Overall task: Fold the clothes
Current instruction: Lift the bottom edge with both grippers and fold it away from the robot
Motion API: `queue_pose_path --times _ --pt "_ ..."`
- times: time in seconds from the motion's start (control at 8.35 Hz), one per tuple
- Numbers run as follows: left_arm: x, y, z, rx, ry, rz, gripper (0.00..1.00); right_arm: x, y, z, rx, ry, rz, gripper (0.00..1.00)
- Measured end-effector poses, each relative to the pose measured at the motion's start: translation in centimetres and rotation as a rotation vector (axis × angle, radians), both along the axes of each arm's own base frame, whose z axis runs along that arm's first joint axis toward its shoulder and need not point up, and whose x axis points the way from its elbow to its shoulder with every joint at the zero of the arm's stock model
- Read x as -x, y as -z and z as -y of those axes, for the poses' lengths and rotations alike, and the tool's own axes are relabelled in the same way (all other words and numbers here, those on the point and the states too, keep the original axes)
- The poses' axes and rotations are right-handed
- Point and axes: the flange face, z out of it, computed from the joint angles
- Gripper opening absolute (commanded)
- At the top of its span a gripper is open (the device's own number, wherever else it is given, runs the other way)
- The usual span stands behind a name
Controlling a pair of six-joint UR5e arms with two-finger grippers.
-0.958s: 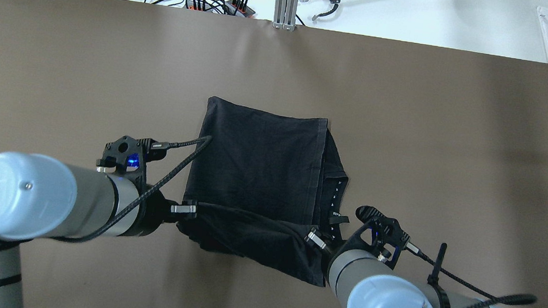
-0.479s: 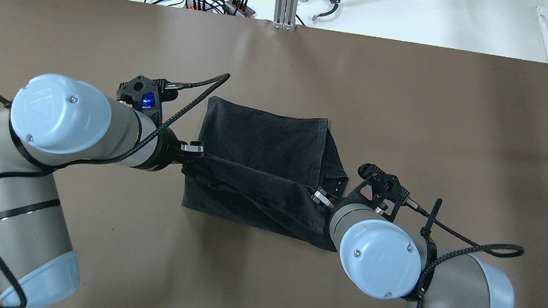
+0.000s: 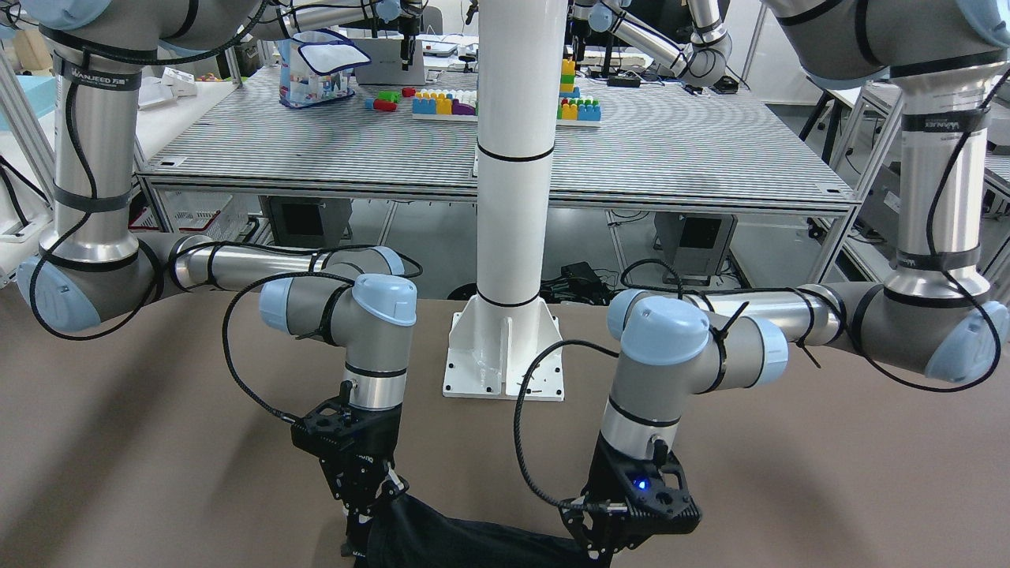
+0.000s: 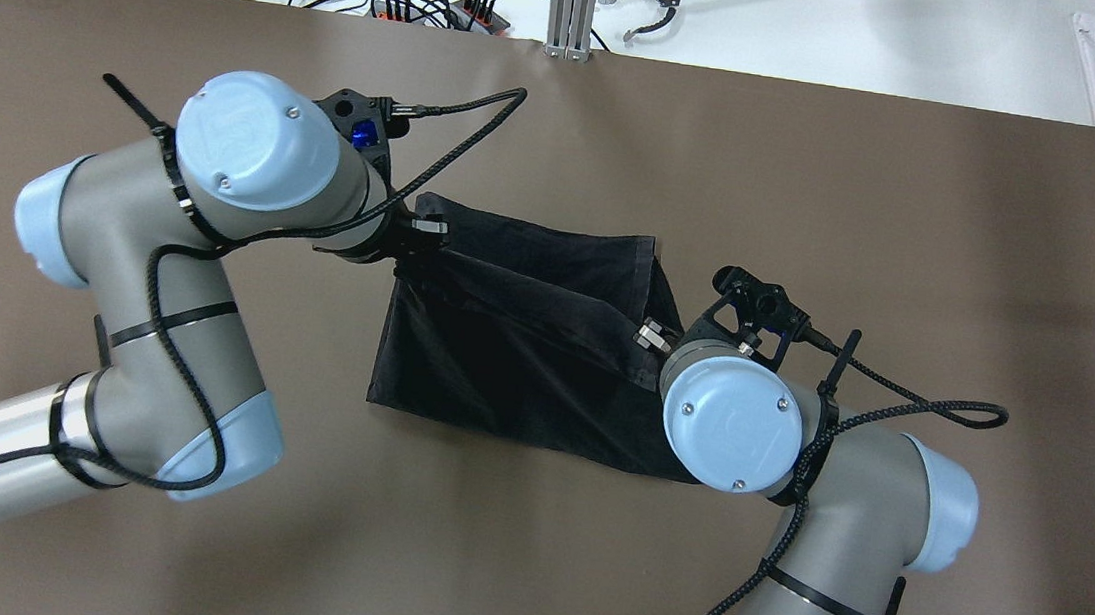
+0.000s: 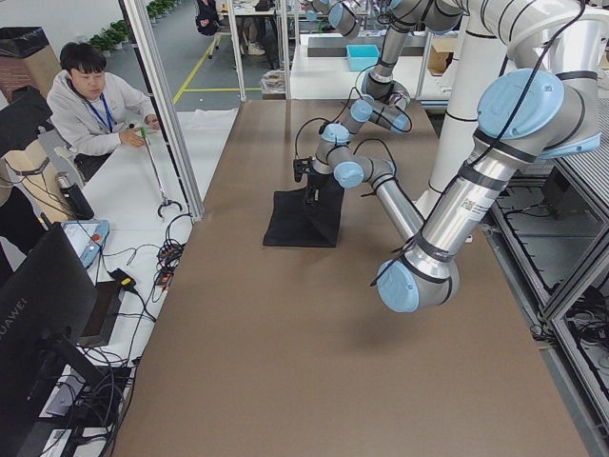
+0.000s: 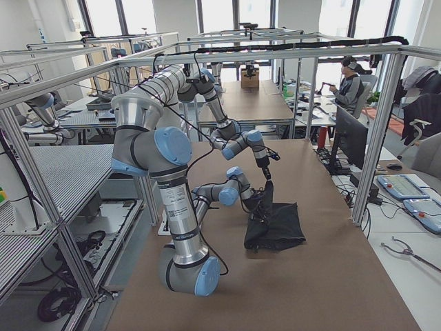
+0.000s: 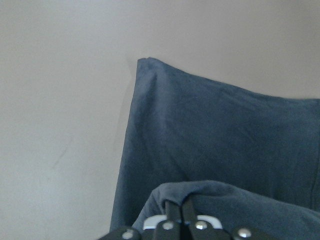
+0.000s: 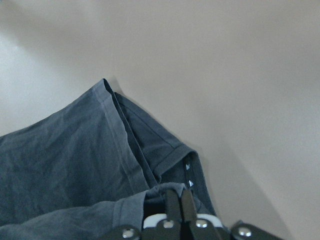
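Observation:
The black garment (image 4: 525,335) lies mid-table, its near edge lifted and carried over its far part. My left gripper (image 4: 426,232) is shut on the lifted edge's left corner; the left wrist view shows the closed fingers (image 7: 176,214) pinching cloth (image 7: 220,145). My right gripper (image 4: 647,335) is shut on the right corner; the right wrist view shows its fingers (image 8: 176,207) clamped on the hemmed edge (image 8: 75,160). In the front-facing view the garment (image 3: 465,544) hangs between the right gripper (image 3: 359,525) and the left gripper (image 3: 593,548). It also shows in the side views (image 5: 303,217) (image 6: 275,224).
The brown table (image 4: 916,233) stretches wide on all sides. The white pillar's base plate (image 3: 505,355) stands behind the arms. Cables and a grabber tool (image 4: 657,2) lie past the far edge. A seated person (image 5: 90,100) is beyond the far edge.
Both grippers have carried the garment's near edge away from the robot, over the flat part. The fold line has moved further across the cloth. Both stay shut.

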Motion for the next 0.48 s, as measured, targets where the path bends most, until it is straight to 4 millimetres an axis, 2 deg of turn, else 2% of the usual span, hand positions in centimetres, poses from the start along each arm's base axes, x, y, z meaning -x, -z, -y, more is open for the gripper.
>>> queue_pose_path --times 0.24,0.48 --pt "-2.4 -0.8 4.3 0.005 -0.001 0.063 0.0 1.6 -1.8 3.3 -0.023 0.001 -0.031 0.0" --pt "-4.3 -3.5 8.0 -0.005 -0.003 0.094 0.0 4.2 -2.9 7.2 -0.037 -0.003 -0.055 0.0"
